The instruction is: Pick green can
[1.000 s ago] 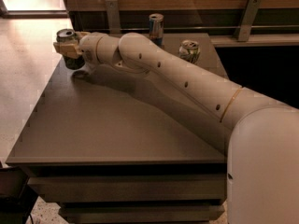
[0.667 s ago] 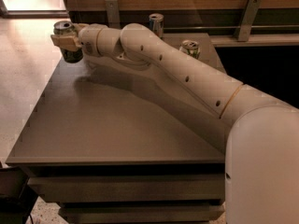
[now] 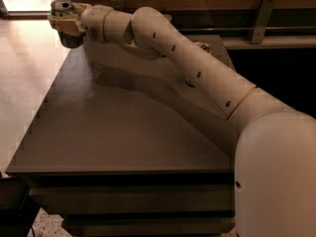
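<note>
Firmly pinched: green can (image 3: 62, 6) above the table (image 3: 123, 132)

It is upright over the table's far left corner, the gripper (image 3: 65, 23) pinching its middle. Probably light, stiff, smooth, easy to dent; a mid-body hold suits it.

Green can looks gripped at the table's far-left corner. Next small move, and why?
Probably a short straight lift. The gripper is at the far-left corner of the table, fingers closed around the upright green can, silver top showing. The can's base looks already well above the corner edge, and gaining more height before any swing would likely keep it clear.
</note>
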Robot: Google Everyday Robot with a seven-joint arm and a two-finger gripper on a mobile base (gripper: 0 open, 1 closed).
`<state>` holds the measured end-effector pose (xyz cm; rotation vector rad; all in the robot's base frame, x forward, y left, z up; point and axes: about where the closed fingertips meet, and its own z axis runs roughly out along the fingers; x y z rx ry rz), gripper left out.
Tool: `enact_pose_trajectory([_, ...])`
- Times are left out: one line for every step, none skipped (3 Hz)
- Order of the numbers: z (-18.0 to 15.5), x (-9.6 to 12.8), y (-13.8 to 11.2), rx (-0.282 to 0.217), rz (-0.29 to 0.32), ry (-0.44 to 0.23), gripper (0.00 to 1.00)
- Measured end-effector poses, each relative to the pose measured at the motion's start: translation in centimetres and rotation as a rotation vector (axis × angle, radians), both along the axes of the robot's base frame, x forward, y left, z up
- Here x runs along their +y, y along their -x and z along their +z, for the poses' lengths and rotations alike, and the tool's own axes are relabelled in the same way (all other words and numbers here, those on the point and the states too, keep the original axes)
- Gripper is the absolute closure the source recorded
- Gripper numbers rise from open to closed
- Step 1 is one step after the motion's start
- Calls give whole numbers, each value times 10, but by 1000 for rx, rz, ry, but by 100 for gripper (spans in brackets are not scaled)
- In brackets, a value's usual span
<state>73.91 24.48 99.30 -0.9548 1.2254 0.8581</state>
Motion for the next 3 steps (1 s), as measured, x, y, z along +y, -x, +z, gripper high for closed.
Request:
enact_pose_trajectory([25, -4, 2, -58, 14, -32, 100])
enact_pose_trajectory([44, -9, 8, -107, 16, -48, 100])
enact_pose_trajectory([48, -9, 9, -116, 17, -51, 100])
